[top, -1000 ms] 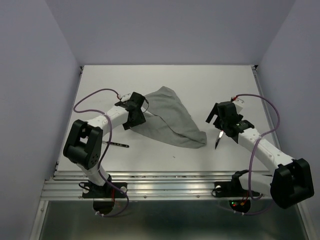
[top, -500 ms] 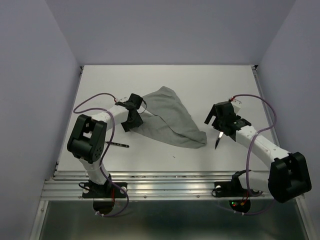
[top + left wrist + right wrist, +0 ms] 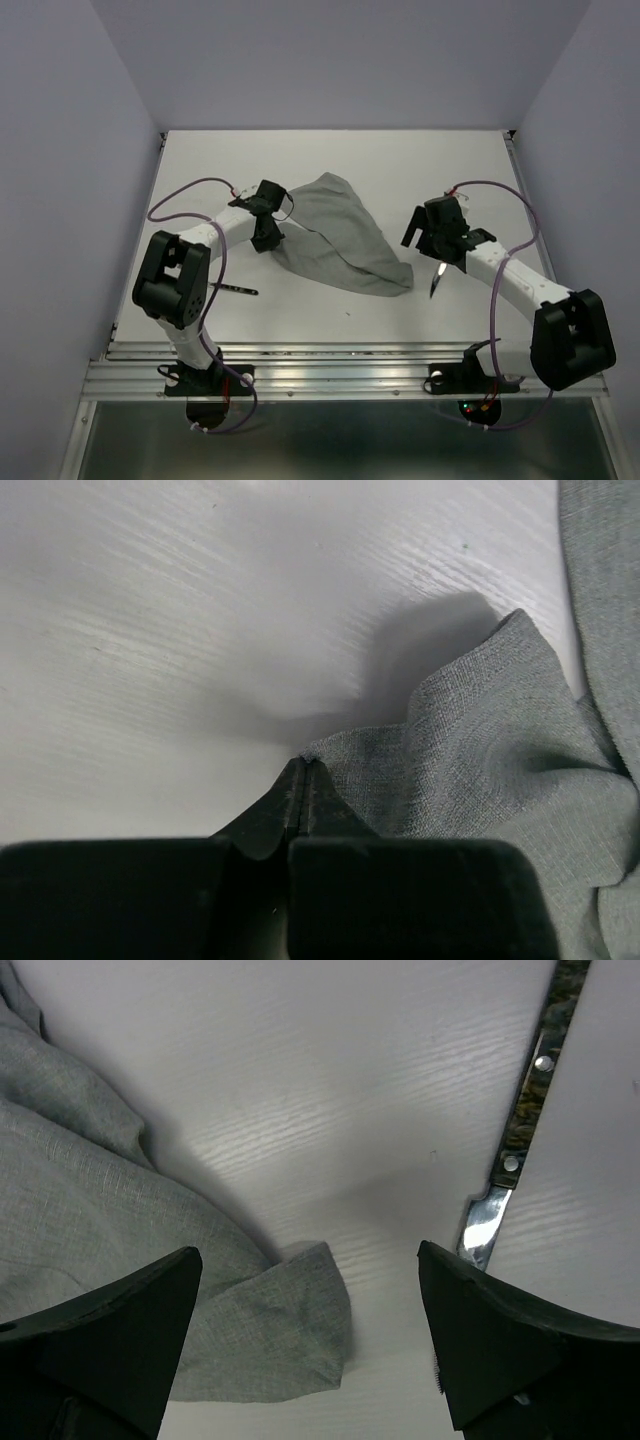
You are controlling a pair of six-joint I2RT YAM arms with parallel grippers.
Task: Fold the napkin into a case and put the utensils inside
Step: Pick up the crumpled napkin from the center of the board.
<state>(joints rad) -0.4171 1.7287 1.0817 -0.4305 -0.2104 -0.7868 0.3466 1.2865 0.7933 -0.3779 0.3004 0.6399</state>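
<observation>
Pinch on napkin (image 3: 340, 235) corner

Left gripper (image 3: 303, 772) is pressed together on the crumpled napkin's edge at frame centre. Right gripper (image 3: 310, 1320) hangs spread over another corner. White table (image 3: 420, 165), lilac walls (image 3: 60, 150). The right wrist and overhead views show the riveted knife (image 3: 490, 1222). Overhead alone shows 1 utensil (image 3: 235, 289) lower left.

The napkin (image 3: 335, 230) is plain mid-grey; the worktop (image 3: 420, 165) white, faintly grained; one utensil (image 3: 512, 1155) has a dark speckled handle and a shiny silver blade.
</observation>
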